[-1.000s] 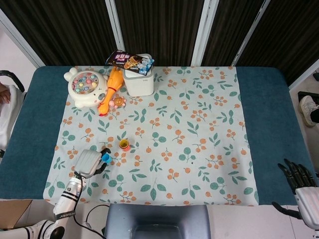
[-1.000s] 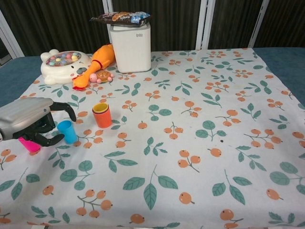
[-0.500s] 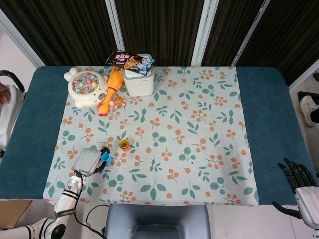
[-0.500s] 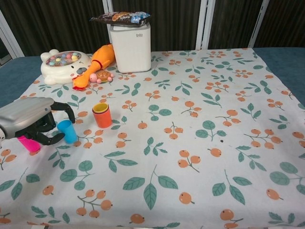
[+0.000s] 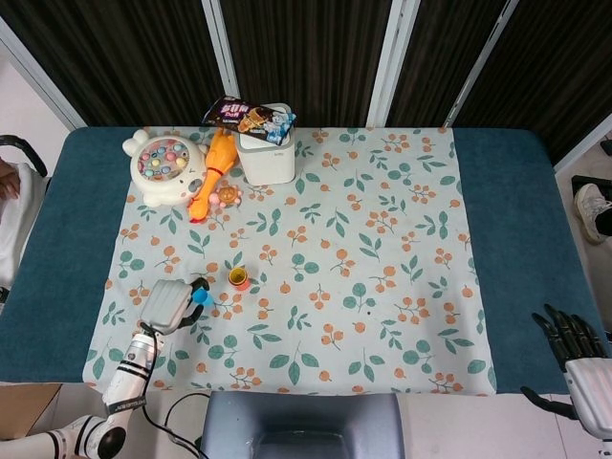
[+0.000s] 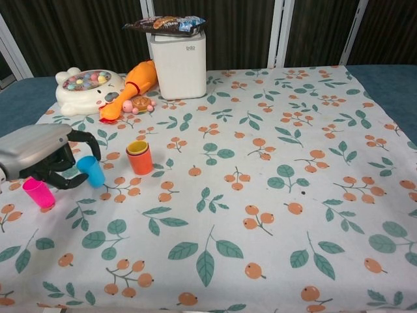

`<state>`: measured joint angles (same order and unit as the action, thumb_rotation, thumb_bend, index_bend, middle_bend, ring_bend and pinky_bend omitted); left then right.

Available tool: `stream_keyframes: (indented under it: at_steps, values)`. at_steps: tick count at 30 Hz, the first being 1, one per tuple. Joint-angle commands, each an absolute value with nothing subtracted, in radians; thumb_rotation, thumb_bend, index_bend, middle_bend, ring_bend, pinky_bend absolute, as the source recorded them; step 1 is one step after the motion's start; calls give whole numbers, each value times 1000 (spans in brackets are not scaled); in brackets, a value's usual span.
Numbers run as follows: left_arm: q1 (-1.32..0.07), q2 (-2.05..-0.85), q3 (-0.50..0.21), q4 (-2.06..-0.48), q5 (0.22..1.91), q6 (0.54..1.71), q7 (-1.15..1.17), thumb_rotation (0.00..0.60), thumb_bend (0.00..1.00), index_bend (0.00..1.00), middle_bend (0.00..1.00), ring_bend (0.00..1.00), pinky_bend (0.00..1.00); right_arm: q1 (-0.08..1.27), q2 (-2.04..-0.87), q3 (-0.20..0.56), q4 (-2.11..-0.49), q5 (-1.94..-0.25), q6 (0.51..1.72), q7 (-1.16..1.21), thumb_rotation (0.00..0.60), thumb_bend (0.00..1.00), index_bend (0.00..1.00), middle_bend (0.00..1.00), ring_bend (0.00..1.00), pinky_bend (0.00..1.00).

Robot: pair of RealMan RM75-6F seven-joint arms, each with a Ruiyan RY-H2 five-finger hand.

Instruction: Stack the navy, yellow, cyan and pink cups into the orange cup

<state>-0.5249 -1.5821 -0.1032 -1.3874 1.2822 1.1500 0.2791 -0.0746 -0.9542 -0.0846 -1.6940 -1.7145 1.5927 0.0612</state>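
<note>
Reading "bdo": white box (image 6: pixel 178 62) label

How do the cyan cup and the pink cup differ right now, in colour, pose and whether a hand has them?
The cyan cup is blue and sits tilted in the left hand, which holds it; the pink cup is magenta, stands upright on the tablecloth and is free, beside that hand. Both look like small tapered cups, open end up.

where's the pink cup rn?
Chest view, far left: the pink cup stands upright on the floral cloth, just below the left robot hand and left of the cyan cup. The head view hides it under that hand.
</note>
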Motion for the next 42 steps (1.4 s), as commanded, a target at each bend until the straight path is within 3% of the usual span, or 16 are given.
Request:
stream_keyframes:
  at_steps: [1,13,24,42]
  values:
    - [-535,-1558,-139,-1442,1289,1174,283,600,389,563,1000,1000,1000,-74,-954,-85,-1694,-1715,1592,61,600,213,0,0,0,0]
    - [-635,-1587,-288,-1583,1155,1168,433,600,387,562,1000,1000,1000,-74,-949,-85,-1692,-1716,1596,76,600,212,0,0,0,0]
    - [-668,-1667,-272,-1513,1114,1168,466,600,385,553,1000,1000,1000,-78,-942,-86,-1686,-1719,1607,97,600,213,0,0,0,0]
    - [-674,-1687,-237,-1452,1122,1159,448,600,384,551,1000,1000,1000,-79,-941,-87,-1685,-1721,1608,98,600,213,0,0,0,0]
